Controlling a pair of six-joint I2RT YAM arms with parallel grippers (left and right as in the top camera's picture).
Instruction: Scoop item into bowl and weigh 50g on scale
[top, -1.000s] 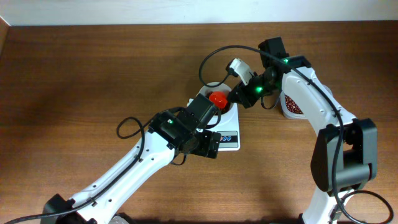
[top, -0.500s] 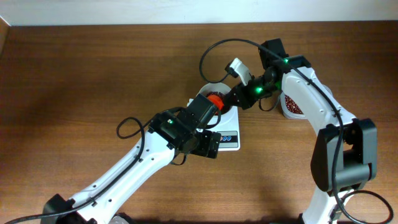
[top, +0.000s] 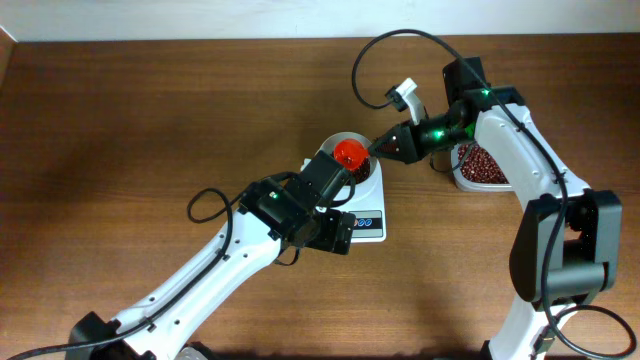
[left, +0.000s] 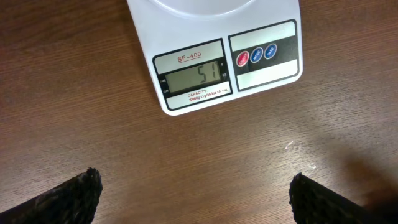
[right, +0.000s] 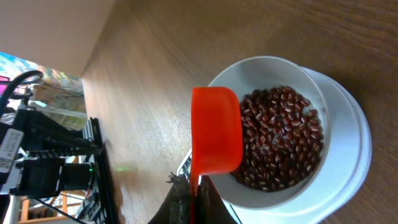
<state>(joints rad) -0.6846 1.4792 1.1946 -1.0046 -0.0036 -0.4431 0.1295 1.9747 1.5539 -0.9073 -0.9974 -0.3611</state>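
Right gripper (right: 189, 200) was pinched shut on the handle of the red scoop (right: 216, 134), holding it over the white bowl (right: 267, 60). Beans (right: 280, 137) lay heaped in the bowl, which sat on the scale (left: 261, 68); the display (left: 193, 78) read 51. Left gripper (left: 196, 198) hung wide apart, holding nothing, above the bare table (left: 93, 93) just in front of the scale, fingers (left: 78, 190) clear of it. A second container (top: 483, 165) of beans sat beside the right arm.

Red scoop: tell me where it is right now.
Overhead view: the red scoop is right of centre, held by the right gripper over the bowl on the scale.
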